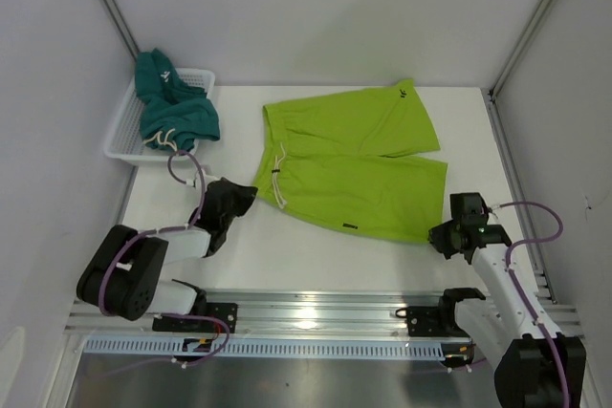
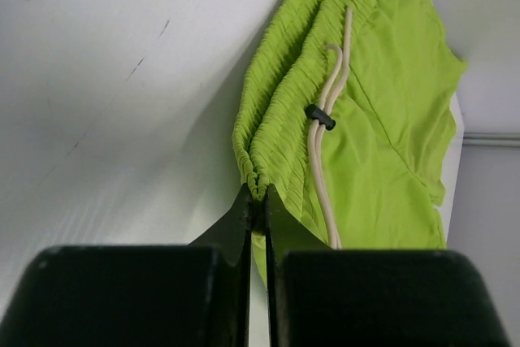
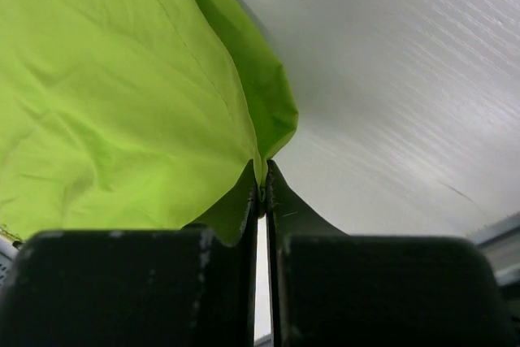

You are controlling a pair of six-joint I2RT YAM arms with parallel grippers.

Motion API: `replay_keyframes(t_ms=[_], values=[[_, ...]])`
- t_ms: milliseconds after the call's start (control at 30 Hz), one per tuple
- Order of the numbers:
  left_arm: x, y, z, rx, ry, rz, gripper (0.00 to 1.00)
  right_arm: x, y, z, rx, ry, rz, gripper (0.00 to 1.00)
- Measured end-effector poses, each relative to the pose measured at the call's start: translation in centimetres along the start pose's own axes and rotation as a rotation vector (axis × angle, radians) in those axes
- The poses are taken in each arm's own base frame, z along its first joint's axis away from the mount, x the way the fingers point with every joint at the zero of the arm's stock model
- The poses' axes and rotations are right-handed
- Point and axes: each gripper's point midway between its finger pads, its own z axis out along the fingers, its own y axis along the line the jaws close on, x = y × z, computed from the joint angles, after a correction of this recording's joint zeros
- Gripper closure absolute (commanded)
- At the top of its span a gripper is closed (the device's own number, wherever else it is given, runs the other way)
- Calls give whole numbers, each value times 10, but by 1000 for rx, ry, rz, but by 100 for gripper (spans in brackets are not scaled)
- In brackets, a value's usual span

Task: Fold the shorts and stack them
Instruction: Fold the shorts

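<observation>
Lime green fabric shorts (image 1: 354, 164) lie flat right of the white plastic mesh basket (image 1: 120, 131) (dark teal pair (image 1: 177, 107) heaped in it); left fingers (image 2: 236, 225) pinching waistband (image 2: 272, 111), right fingers (image 3: 286, 213) pinching hem (image 3: 272, 111), should lift together, keeping cloth taut

Black-and-white arms (image 1: 502, 284), purple cables (image 1: 524, 204)

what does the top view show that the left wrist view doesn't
Only the top view shows the dark teal shorts in the basket and the right gripper at a hem corner of the lime green shorts. Only the left wrist view shows the left gripper pinched shut on their gathered waistband. Both show those shorts and the white drawstring.
</observation>
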Motion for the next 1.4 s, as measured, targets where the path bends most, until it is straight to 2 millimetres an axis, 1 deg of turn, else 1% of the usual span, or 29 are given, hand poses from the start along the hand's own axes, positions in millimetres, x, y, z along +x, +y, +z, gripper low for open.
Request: replay_keyframes(t_ms=[100, 300, 533, 700, 767, 933, 1167, 1400], values=[[2, 0, -8, 9, 9, 6, 100, 4, -5, -6, 27, 14, -17, 100], [9, 11, -21, -27, 56, 45, 100, 4, -11, -18, 55, 20, -27, 100], [7, 12, -42, -45, 71, 77, 100, 8, -15, -32, 29, 21, -42, 100], [7, 12, -56, -41, 79, 99, 100, 12, -22, -39, 58, 37, -61, 100], [7, 15, -60, -52, 85, 103, 100, 9, -18, -45, 54, 33, -62, 100], [8, 26, -64, -97, 89, 112, 100, -2, -2, -61, 13, -1, -62, 100], [13, 43, -66, -184, 118, 110, 100, -9, 15, -66, 20, -1, -85, 100], [3, 34, -71, -232, 100, 79, 100, -18, 39, -68, -4, -10, -109, 100]])
